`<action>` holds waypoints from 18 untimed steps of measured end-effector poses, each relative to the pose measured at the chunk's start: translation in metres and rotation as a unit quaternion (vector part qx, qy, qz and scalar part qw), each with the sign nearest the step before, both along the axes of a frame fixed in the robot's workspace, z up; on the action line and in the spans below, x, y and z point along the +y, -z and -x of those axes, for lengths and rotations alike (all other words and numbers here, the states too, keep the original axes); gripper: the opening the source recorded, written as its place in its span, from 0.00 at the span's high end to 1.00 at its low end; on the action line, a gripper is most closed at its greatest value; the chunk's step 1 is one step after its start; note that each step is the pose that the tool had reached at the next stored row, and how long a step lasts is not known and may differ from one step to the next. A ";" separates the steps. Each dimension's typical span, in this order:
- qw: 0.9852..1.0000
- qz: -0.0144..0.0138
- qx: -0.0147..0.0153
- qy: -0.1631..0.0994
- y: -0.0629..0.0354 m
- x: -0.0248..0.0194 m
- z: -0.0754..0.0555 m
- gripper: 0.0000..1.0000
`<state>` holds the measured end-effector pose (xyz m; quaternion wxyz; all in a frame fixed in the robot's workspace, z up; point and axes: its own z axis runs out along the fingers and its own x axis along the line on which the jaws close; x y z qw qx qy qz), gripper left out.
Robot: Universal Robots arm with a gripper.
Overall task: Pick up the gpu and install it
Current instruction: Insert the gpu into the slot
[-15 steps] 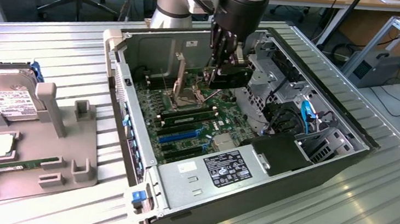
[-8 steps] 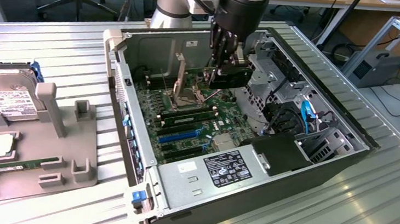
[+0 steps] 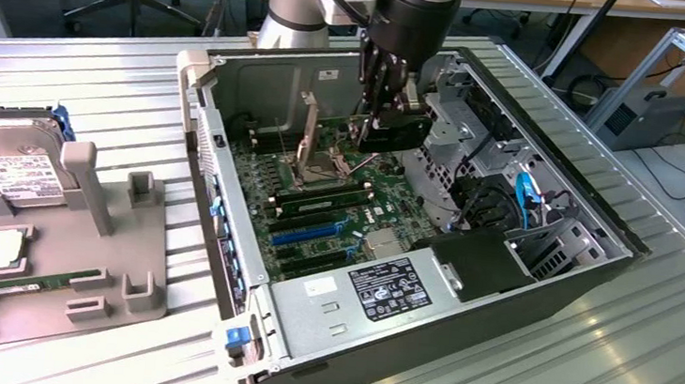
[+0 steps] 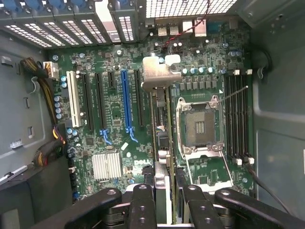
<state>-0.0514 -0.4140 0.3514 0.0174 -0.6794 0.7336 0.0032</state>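
- Fingers were pinching the gpu from both sides, gripping its upper edge.
- The gpu stood upright on edge inside the open computer case, over the motherboard.
- In the wrist view its silvery end bracket lay toward the case's rear wall, with the card running between the black expansion slots and the CPU socket.
- A blue slot sat just beside it, apart from the card.
- Whether the card's lower edge touched the board could not be told.
- On the desk, at the exterior view's left, a grey holder carried a hard drive and a green memory stick.
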 end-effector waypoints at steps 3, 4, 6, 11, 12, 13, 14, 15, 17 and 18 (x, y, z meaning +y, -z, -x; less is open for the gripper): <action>1.000 0.000 0.000 -0.003 0.0001 0.0000 0.000 0.72; 1.000 0.000 0.000 -0.003 0.0001 0.0000 0.000 0.72; 1.000 0.000 0.000 -0.005 0.0001 0.0000 0.000 0.72; 1.000 0.000 0.000 -0.010 0.0001 0.0000 0.000 0.72; 1.000 0.000 0.000 -0.011 0.0002 0.0000 0.000 0.72; 1.000 0.000 0.000 -0.012 0.0002 0.0000 0.000 0.72; 1.000 0.000 0.000 -0.013 0.0002 0.0000 0.000 0.72; 1.000 0.000 0.000 -0.013 0.0002 0.0000 0.000 0.72; 1.000 0.000 0.000 -0.015 0.0002 0.0000 0.000 0.72; 1.000 0.001 0.000 -0.016 0.0002 0.0000 0.000 0.72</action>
